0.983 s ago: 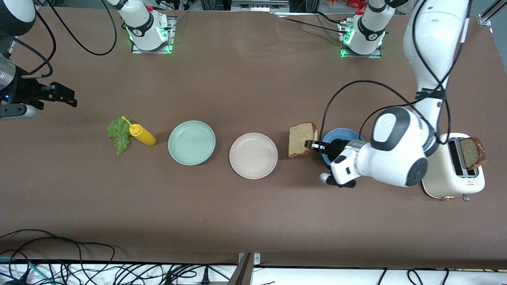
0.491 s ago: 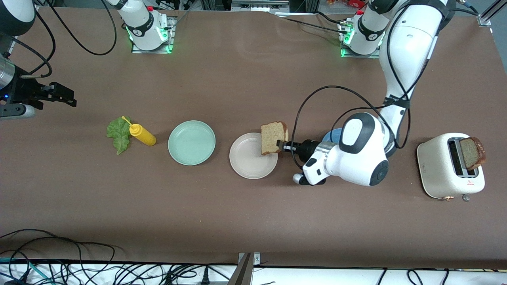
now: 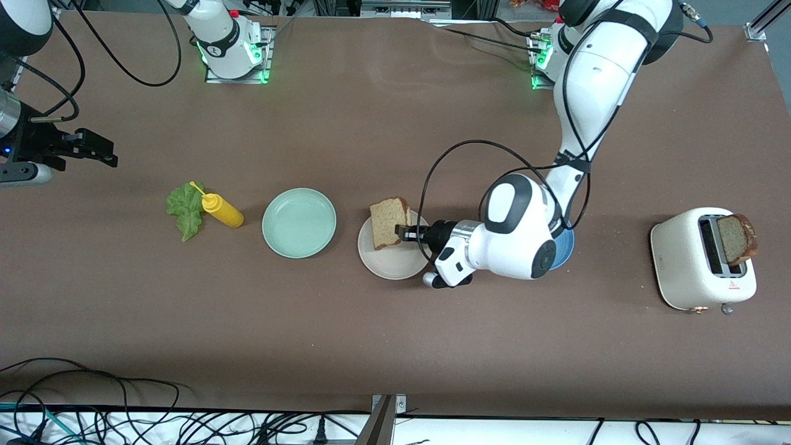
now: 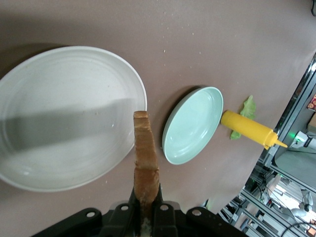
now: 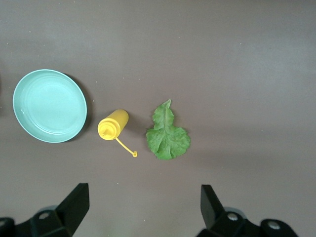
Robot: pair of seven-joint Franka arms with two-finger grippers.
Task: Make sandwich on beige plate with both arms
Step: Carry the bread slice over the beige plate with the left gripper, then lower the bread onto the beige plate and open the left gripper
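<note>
Bread slice now over beige plate
Left gripper, clamped on the slice, has moved from beside the plate; right gripper waits, fingers apart, unchanged.

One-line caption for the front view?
Left hand holds a bread slice over the beige plate; right hand waits open.

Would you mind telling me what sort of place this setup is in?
Probably a robotics lab staged as a kitchen: two arm bases bolted to a brown table, loose cables along its edge, and a toaster with plates.
</note>
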